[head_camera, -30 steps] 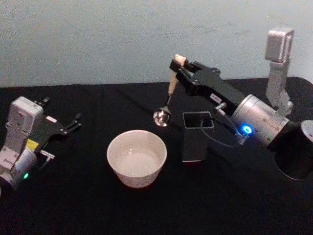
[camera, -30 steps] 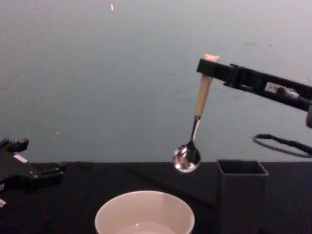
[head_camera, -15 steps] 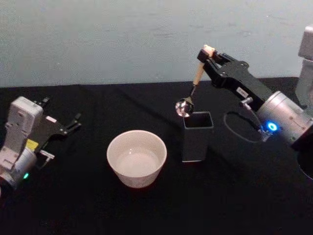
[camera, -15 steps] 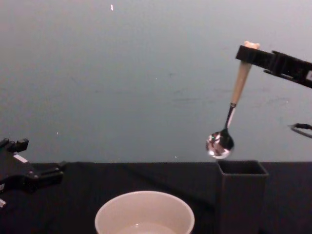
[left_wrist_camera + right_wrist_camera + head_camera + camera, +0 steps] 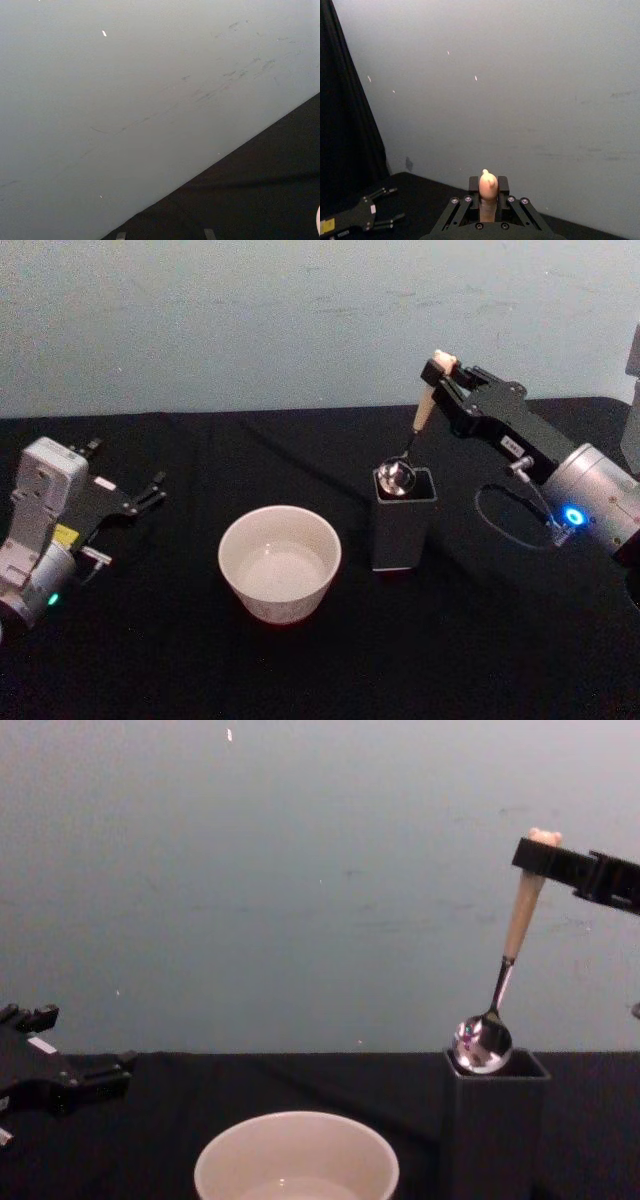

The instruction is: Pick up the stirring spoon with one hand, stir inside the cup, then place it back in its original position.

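My right gripper (image 5: 441,374) is shut on the top of the stirring spoon (image 5: 424,412), just below its bear head. The spoon hangs tilted, and its shiny bowl sits at the mouth of the dark grey square holder (image 5: 400,535). In the chest view the spoon (image 5: 522,918) has its bowl just dipping into the holder (image 5: 495,1130), under the right gripper (image 5: 541,855). The right wrist view shows the fingers (image 5: 502,186) clamped on the pale handle. The cream cup (image 5: 280,605) stands left of the holder, also low in the chest view as the cup (image 5: 300,1140). My left gripper (image 5: 152,490) rests open at the far left.
Black cloth covers the table (image 5: 180,670), with a pale wall behind it. A cable loop (image 5: 510,515) hangs from the right arm to the right of the holder. There is open cloth in front of the cup and between the cup and the left arm.
The right gripper carried the spoon rightward from beyond the cup to above the holder and lowered it until its bowl reached the holder's mouth. The left arm stayed still.
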